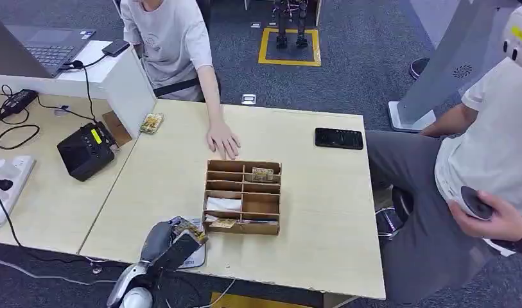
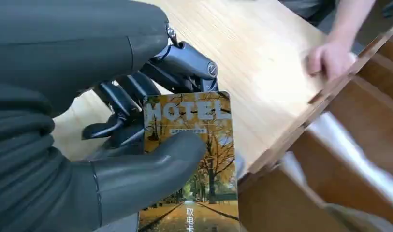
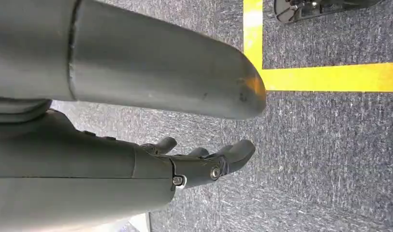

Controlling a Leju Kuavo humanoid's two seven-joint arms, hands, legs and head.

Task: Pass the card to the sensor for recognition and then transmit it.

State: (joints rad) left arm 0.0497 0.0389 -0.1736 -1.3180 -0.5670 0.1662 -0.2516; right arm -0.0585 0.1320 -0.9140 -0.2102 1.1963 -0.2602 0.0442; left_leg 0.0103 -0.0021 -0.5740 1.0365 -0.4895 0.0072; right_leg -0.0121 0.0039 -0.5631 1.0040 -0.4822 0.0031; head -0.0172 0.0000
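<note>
Fingers (image 2: 122,101) of our left hand (image 2: 88,145) pinch the hotel card (image 2: 194,159) against the thumb, card face toward the wrist camera. In the head view we see this left hand at the near table (image 1: 322,212) edge, just beside the wooden divider box (image 1: 243,197). Our right hand (image 3: 184,166) hangs over grey carpet (image 3: 329,159), fingers slightly curled, holding nothing. A person's hand (image 1: 223,140) rests on the table behind the box. White sensor unit (image 1: 86,151) sits under our left hand.
</note>
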